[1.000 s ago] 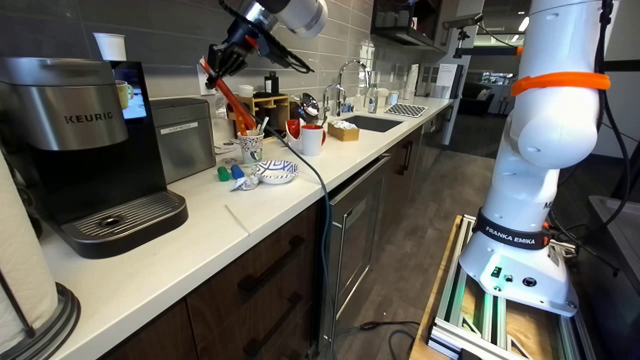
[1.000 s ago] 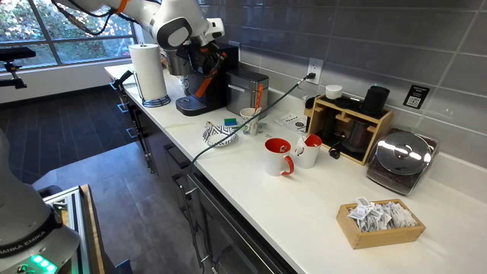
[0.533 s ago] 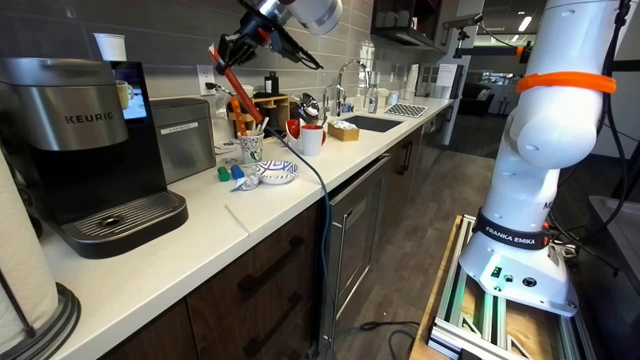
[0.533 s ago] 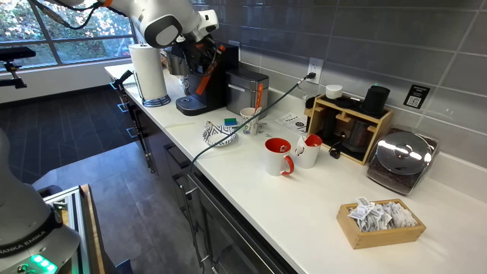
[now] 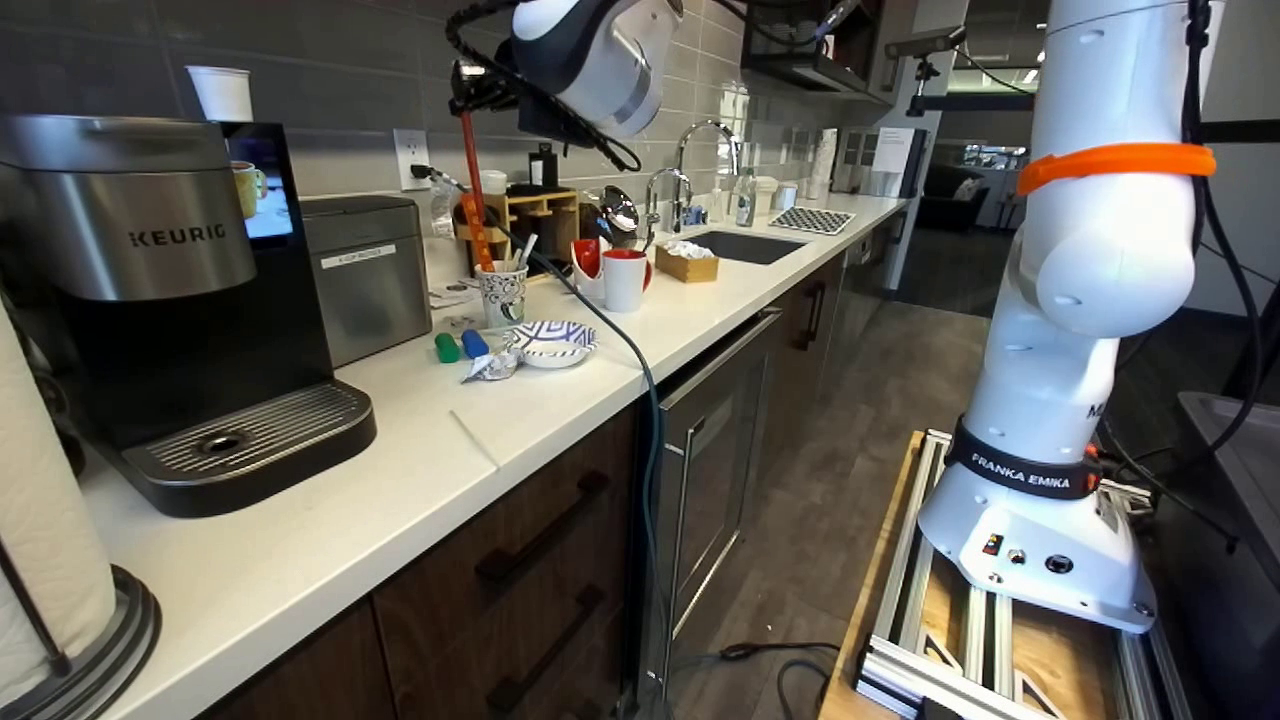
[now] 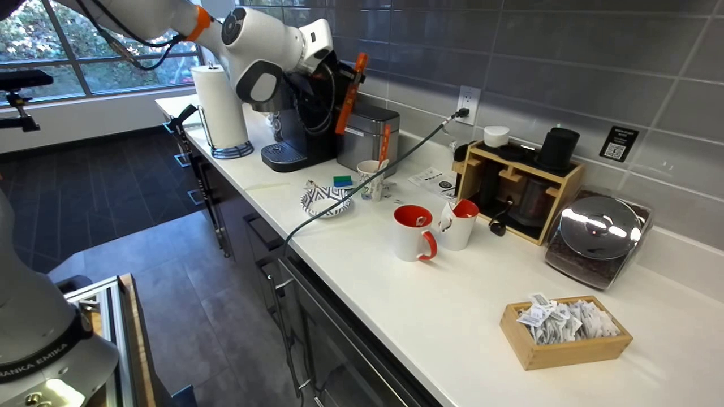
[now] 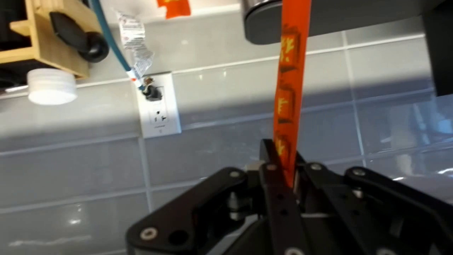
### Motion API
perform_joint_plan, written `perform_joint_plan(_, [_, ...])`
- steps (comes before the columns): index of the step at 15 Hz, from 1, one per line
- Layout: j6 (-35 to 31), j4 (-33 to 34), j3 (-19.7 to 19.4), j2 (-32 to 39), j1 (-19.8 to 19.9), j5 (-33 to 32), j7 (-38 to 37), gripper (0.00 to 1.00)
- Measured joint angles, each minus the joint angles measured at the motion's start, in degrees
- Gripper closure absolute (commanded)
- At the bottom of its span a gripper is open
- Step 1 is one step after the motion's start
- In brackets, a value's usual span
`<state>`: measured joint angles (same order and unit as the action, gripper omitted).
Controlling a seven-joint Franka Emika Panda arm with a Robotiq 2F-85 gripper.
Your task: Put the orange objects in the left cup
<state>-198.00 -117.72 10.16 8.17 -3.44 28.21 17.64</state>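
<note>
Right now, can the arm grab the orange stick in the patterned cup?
Probably not: its end effector is closed on another stick. The cup leaves the upper part of its own stick exposed, so that might be graspable once the end effector is free.

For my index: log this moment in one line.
gripper: closed on orange stick; position: aloft, outside patterned cup; second stick: in that cup

stick [image 6: 384,142] in cup [image 6: 371,193] | plate [image 5: 555,350] beside | mugs [image 6: 408,243] between plate and box [image 6: 577,353] (packets [image 6: 560,323] inside)
</note>
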Motion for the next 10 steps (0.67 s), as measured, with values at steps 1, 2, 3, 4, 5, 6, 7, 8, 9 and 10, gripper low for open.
perform_joint_plan(1, [-3.5, 0.0, -1.1, 1.3, -0.6, 0.9, 0.7, 0.98])
perform_joint_plan(2, [-6.2, 0.0, -2.5, 2.5, -1.6, 3.1, 2.2, 0.98])
perform_joint_plan(3, [-8.2, 0.0, -3.8, 3.6, -2.6, 5.7, 4.1, 0.98])
perform_joint_plan(4, [-9.8, 0.1, -4.9, 4.5, -3.7, 8.6, 6.2, 0.98])
perform_joint_plan(5, [-11.3, 0.3, -5.9, 5.5, -4.8, 11.6, 8.5, 0.98])
perform_joint_plan(6, [-12.6, 0.6, -6.5, 6.4, -6.0, 14.2, 10.4, 0.98])
perform_joint_plan(7, [-13.8, 0.9, -6.9, 7.3, -7.0, 16.3, 11.8, 0.98])
perform_joint_plan(8, [-15.0, 1.3, -7.0, 8.1, -7.9, 17.9, 12.7, 0.98])
perform_joint_plan(9, [-16.1, 1.9, -7.0, 8.9, -8.8, 19.1, 13.1, 0.98])
perform_joint_plan(10, [-17.2, 2.5, -7.0, 9.6, -9.6, 19.8, 13.2, 0.98])
